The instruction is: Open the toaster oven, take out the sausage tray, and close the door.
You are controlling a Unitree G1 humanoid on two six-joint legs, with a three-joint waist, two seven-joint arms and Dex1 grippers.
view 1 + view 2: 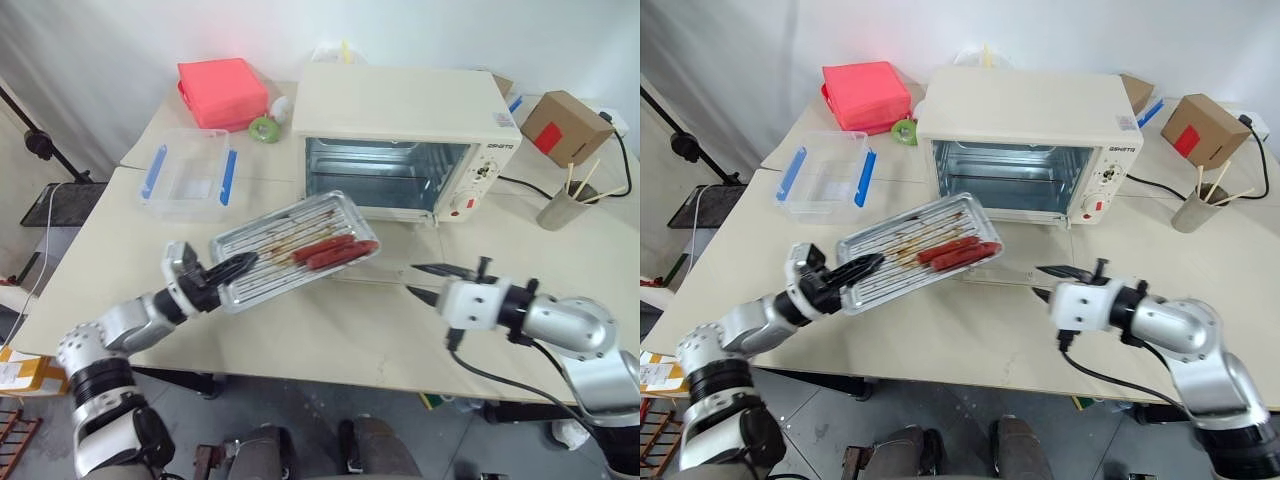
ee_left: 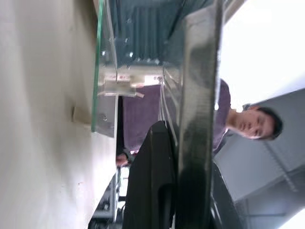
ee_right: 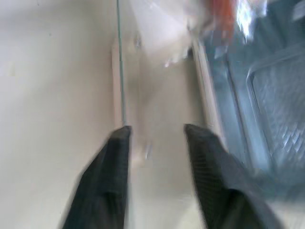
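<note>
A cream-white toaster oven (image 1: 400, 120) stood at the back of a pale table (image 1: 330, 340), its cavity open and empty. Its door (image 1: 1015, 272) lay folded down flat in front of it, hard to make out against the tabletop. The left gripper (image 1: 235, 268) was clamped shut on the near corner of the sausage tray (image 1: 290, 248), holding it in the air in front of the oven and to its left, tilted, clear of the table. Two red sausages (image 1: 335, 251) lay side by side at the end of the tray nearest the oven, on a ridged, grease-streaked base. In the left wrist view the tray's metal edge (image 2: 195, 119) sat pinched between the dark fingers (image 2: 152, 186), with a person (image 2: 248, 121) visible beyond.

The right gripper (image 1: 428, 280) hung above the table to the right of the tray, pointing toward it, its two fingers (image 3: 107, 186) parted and holding nothing.

To the left of the oven sat a clear plastic box (image 1: 187, 175) with blue clips, and behind it a red container (image 1: 222, 92) and a green roll of tape (image 1: 264, 129). At the far right stood a cardboard box (image 1: 565, 127) and a cup of sticks (image 1: 563, 207).
</note>
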